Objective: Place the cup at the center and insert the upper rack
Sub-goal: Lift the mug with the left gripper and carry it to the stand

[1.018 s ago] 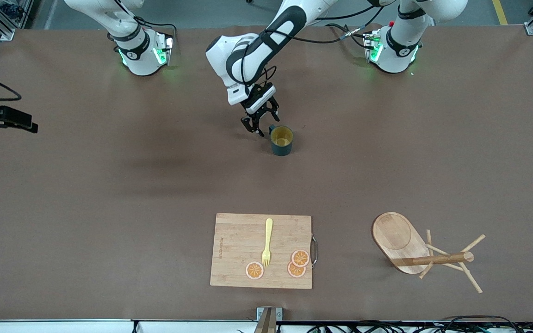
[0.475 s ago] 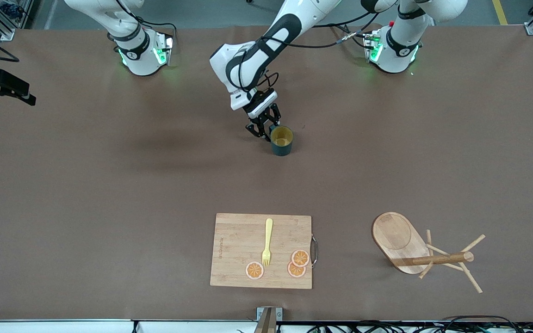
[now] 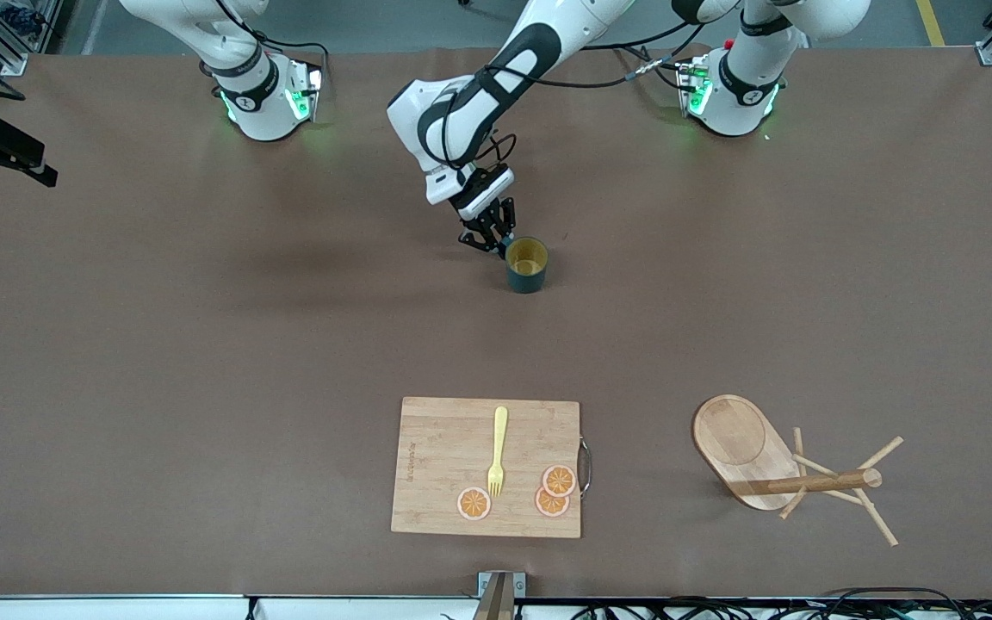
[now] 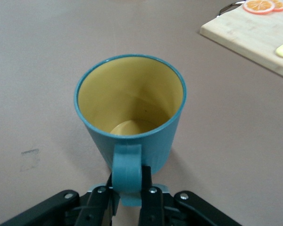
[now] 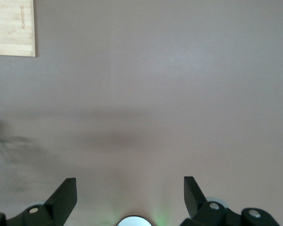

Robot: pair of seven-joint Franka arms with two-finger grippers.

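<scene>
Teal cup [image 3: 526, 265] upright | handle toward bases, in left tool [image 3: 496, 243]

No text or label can be read anywhere.

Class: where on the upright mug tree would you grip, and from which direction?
Grip the central post, coming in level from the side. The mug tree stands upright on its flat base, so the post runs vertical; clamp between base and pegs, where it is bare.

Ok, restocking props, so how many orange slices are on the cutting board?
3, all on the cutting board at its edge nearest the front camera: one slice by the fork's tines, two overlapping near the board's metal handle. None looks hidden.
</scene>
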